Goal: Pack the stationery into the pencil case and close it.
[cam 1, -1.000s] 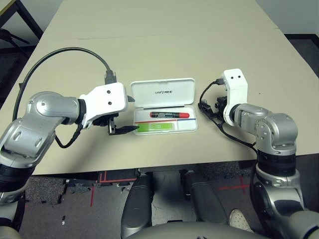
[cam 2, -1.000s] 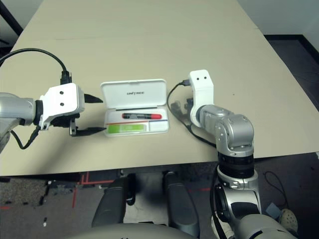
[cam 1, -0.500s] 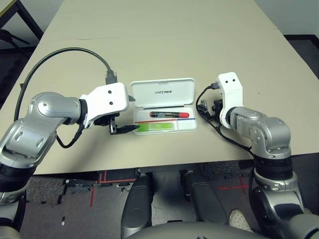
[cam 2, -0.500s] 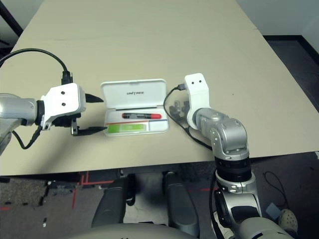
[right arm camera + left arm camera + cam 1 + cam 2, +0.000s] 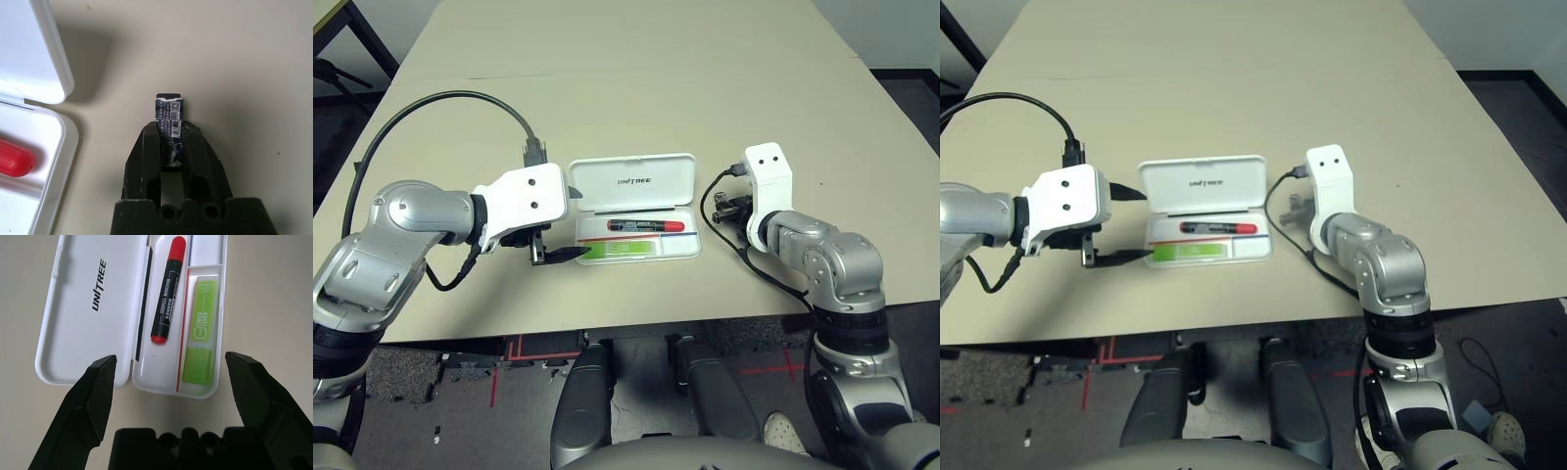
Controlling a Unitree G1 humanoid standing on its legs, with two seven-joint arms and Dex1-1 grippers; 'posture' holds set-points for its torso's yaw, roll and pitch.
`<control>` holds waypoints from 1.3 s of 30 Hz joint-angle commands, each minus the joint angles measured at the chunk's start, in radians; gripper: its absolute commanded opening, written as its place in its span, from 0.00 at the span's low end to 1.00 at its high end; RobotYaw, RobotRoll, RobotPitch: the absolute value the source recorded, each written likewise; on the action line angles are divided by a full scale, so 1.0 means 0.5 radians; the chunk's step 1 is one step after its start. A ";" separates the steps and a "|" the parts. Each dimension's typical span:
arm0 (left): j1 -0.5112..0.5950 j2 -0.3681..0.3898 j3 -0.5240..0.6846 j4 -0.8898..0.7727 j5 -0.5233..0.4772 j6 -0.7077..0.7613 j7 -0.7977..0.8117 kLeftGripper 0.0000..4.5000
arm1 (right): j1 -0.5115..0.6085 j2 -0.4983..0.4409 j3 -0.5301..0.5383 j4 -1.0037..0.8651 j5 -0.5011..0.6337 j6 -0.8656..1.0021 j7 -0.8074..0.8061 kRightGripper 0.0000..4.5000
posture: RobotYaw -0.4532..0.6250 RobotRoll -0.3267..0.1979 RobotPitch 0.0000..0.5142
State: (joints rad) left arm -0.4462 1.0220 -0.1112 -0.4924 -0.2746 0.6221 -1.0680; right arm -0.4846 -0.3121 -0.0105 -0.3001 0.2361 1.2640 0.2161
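Case: the white case (image 5: 634,220) lies open on the desk (image 5: 636,88) between the two arms, lid folded back flat with its print facing up, tray toward the robot.
Already packed: the marker (image 5: 166,297) lies in the tray's long slot, red cap at one end; the green stick (image 5: 201,328) lies in the slot beside it, along the tray's near wall.
Last item: the small dark piece (image 5: 169,128) is outside the case, to the right of the tray, clear of its rim.
Right gripper (image 5: 169,125): fingers pressed in on the dark piece from both sides, pinching it; its labelled end sticks out past the fingertips. Whether it is lifted off the desk I cannot tell.
Left gripper (image 5: 171,364): fingers spread wide, holding nothing, just off the case's left end, one fingertip near the lid's corner and the other near the tray's corner.
Step in hand: likely fetching the last of the three items, with the grasp made.
Next move: carry the piece left over the tray wall and release it in a free spot, probably the small end compartment, without knocking the marker.
After that: the lid must be swung over the tray and pressed shut; the left gripper looks placed to steady or flip it.
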 commanded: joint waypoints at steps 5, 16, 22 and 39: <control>-0.009 -0.006 -0.037 -0.001 0.000 -0.002 -0.014 1.00 | -0.069 -0.484 0.141 0.133 0.117 -0.224 0.528 0.07 | 0.44 0.62 0.39; 0.005 0.012 -0.022 -0.003 -0.002 -0.001 -0.021 1.00 | -0.329 -1.212 0.426 0.467 0.157 -1.183 1.903 0.07 | 0.45 0.62 0.39; 0.004 0.020 -0.019 -0.009 -0.002 0.012 -0.018 1.00 | -0.434 -1.186 0.509 0.529 0.137 -1.495 2.290 0.07 | 0.45 0.62 0.39; 0.024 0.053 -0.008 -0.048 -0.013 0.052 -0.017 1.00 | -0.549 -0.778 0.804 0.626 -0.107 -1.709 2.365 0.07 | 0.48 0.62 0.41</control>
State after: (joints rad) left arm -0.4474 1.0365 -0.1198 -0.4965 -0.2763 0.6394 -1.0711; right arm -0.7567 -0.7069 0.3734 0.0014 0.2049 0.4322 1.3991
